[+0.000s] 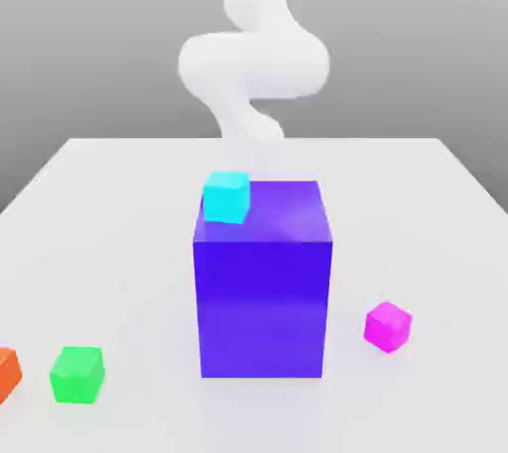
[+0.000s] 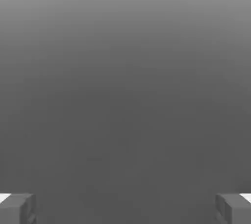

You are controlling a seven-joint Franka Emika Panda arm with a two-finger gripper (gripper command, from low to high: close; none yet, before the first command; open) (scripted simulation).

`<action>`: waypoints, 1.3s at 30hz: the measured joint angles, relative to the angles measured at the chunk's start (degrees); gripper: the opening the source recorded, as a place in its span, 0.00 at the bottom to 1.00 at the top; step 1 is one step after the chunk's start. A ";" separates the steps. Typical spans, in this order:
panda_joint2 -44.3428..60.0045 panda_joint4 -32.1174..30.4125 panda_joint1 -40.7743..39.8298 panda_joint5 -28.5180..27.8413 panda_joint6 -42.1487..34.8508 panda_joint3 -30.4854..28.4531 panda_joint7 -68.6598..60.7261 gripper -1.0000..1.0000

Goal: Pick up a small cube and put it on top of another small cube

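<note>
cyan cube (image 1: 226, 196): small, upright, at the big purple block's (image 1: 263, 283) upper left corner in the exterior view | magenta cube (image 1: 387, 326): on table, right of block | green cube (image 1: 77, 374): left, beside orange cube (image 1: 7, 374) at frame edge

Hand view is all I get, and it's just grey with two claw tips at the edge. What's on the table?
Observer: A big purple block stands in the middle of the white table.
Operator: Any little cubes?
Observer: A cyan cube sits at the block's top corner, on the exterior view's left; I can't tell if it's on top or behind.
Operator: More?
Observer: A magenta cube lies on the exterior view's right, a green cube on its left, with an orange cube at the edge beside it.
Operator: Is my claw holding one?
Observer: No. The claw is open, with nothing between its tips.
</note>
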 joint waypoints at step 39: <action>48.60 -26.82 23.31 -5.52 33.98 5.64 -3.86 0.00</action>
